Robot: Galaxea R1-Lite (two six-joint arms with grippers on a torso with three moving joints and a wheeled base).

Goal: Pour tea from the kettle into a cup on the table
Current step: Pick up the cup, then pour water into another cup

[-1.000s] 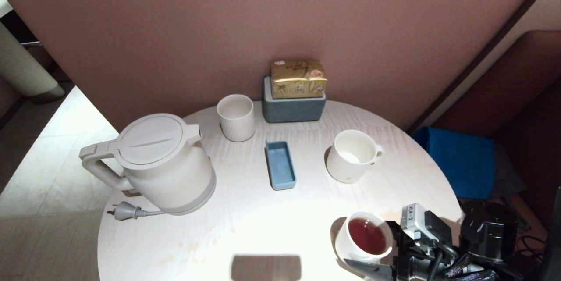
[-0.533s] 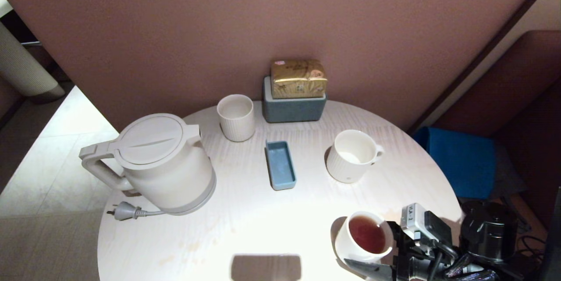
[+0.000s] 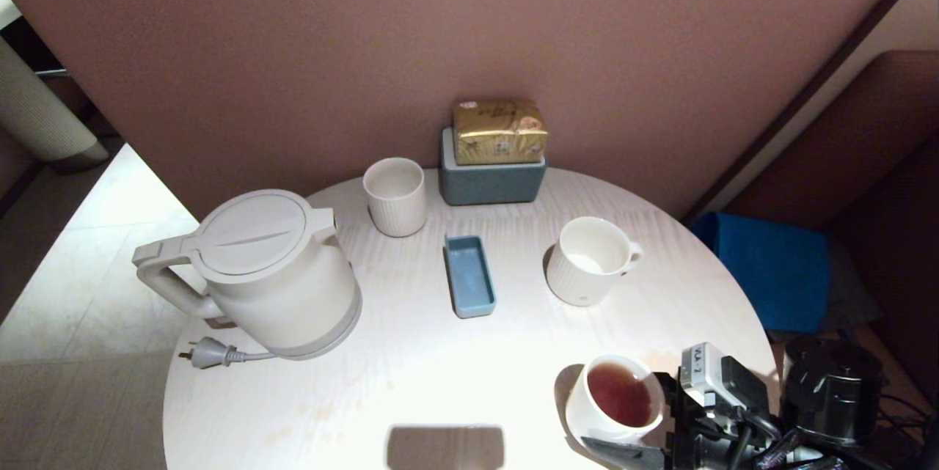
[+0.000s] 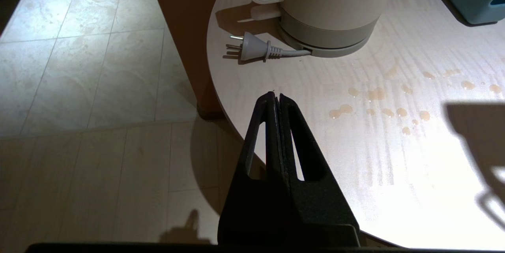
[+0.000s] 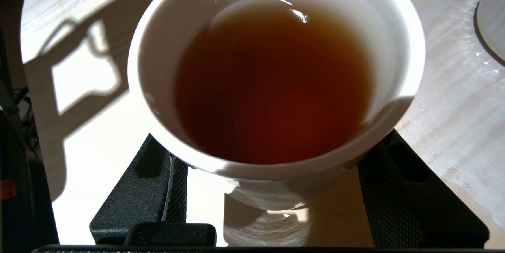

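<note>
Carried slightly toward the near table (image 3: 411, 382) edge, the tea-filled cup (image 3: 615, 402) sits clamped between the right gripper's (image 5: 272, 190) fingers, far right of the kettle (image 3: 268, 272), while the left gripper (image 4: 276, 101) stays closed.

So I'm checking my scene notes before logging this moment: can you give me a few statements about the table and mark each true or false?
1. The cup near the table's front edge holds reddish-brown tea. True.
2. The kettle is plugged into a socket. False: its plug lies loose on the table.
3. The right gripper has its jaws on either side of the cup. True.
4. The left gripper has its jaws wide open. False: they are shut together, holding nothing.
5. The mug with a handle is full of tea. False: it holds none.
</note>
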